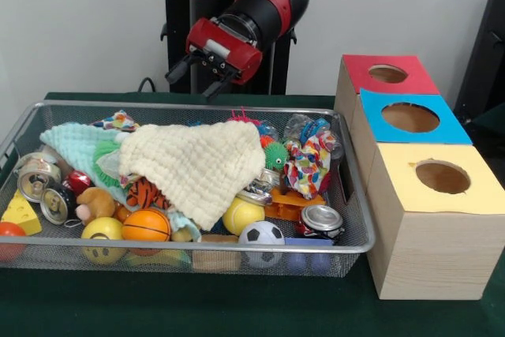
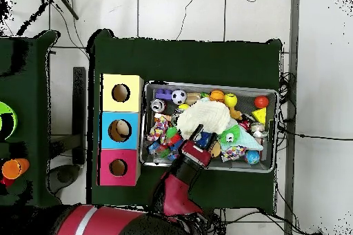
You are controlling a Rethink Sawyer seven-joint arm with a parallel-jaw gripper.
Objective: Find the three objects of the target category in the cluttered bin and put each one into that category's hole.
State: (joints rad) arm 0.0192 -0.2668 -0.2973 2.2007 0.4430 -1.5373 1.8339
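Observation:
My gripper (image 1: pixel 194 83) hangs open and holds nothing, above the far rim of the wire-mesh bin (image 1: pixel 359 242). In the overhead view the gripper (image 2: pixel 200 136) is over the cream cloth (image 2: pixel 207 116). That cream cloth (image 1: pixel 197 163) covers the middle of the bin and hides what lies under it. Around it lie an orange ball (image 1: pixel 146 225), a yellow ball (image 1: pixel 243 215), a soccer ball (image 1: pixel 261 234), a crushed can (image 1: pixel 321 219) and two more cans (image 1: pixel 38 177). Right of the bin stand three boxes with round holes: red (image 1: pixel 388 74), blue (image 1: pixel 410 117), yellow (image 1: pixel 442 177).
The bin also holds a yellow cheese wedge (image 1: pixel 22 212), a toy tiger (image 1: pixel 146 192), a green spiky ball (image 1: pixel 274 155), a patterned cloth (image 1: pixel 309 162) and a mint cloth (image 1: pixel 75 144). The boxes stand taller than the bin's rim.

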